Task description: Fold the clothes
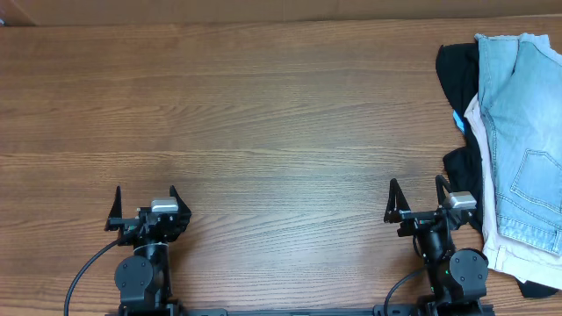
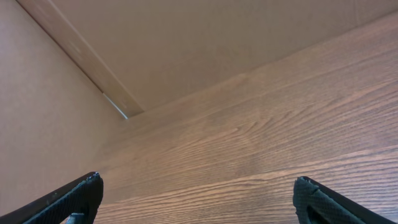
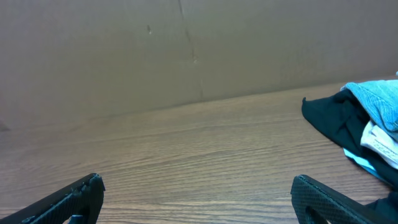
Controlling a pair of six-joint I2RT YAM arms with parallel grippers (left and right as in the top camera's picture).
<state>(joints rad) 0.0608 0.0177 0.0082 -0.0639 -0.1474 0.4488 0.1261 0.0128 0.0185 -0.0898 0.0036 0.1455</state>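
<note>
**Q:** While both arms rest at the near edge of the table (image 1: 263, 114), where are the shorts (image 1: 525, 132)?

**A:** At the right edge, spread on top of a cream garment (image 1: 493, 250) and a black garment (image 1: 457, 63).

**Q:** Gripper condition?

**A:** Left gripper (image 1: 145, 195): jaws spread wide, empty, well apart from the pile. Right gripper (image 1: 416, 186): jaws spread wide, empty, just beside the pile.

Table (image 1: 263, 114) is warm mid-brown wood with streaky darker grain all over. At the right edge of the frame, the denim shorts (image 1: 527, 132) are faded light blue, lying on a cream-beige garment (image 1: 499, 253) and a plain black garment (image 1: 457, 66). The left gripper (image 1: 145, 195) and right gripper (image 1: 416, 189) are black with silvery-grey tops. The back wall (image 3: 186, 50) is flat tan.
</note>
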